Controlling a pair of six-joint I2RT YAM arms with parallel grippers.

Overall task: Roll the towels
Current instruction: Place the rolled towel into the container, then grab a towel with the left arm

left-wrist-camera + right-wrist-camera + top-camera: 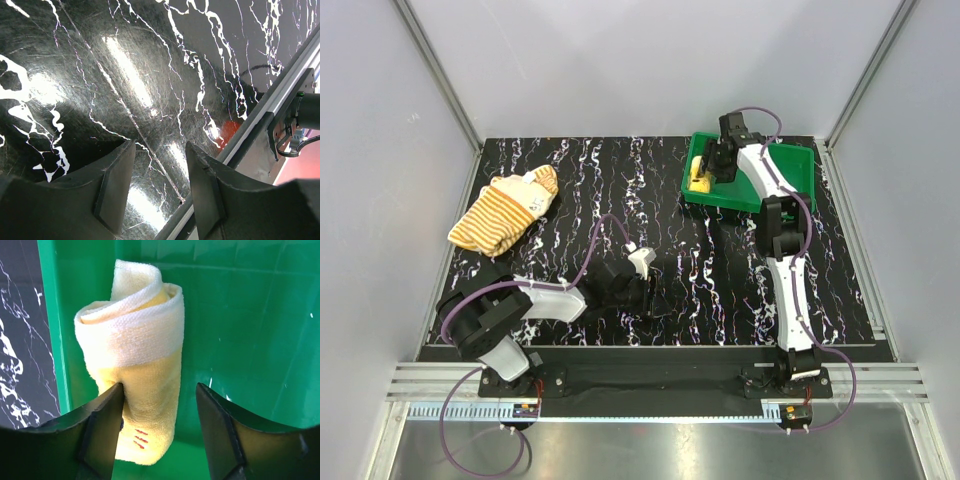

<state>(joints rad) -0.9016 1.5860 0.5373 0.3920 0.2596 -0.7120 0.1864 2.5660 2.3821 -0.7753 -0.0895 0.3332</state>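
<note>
The plain yellow towel [135,365] lies rolled up in the green tray [240,330], against its left wall; in the top view it shows as a small yellow roll [699,178] in the tray [795,172]. My right gripper [160,405] is open over it, the left finger touching the roll, the right finger apart from it. The striped towel [505,212] lies crumpled at the far left of the table. My left gripper [160,172] is open and empty, low over the bare table near the front edge [650,288].
The black marbled table [660,200] has an aluminium rail [280,95] along its near edge. Grey walls enclose the left, right and back sides. The tray stands at the far right corner.
</note>
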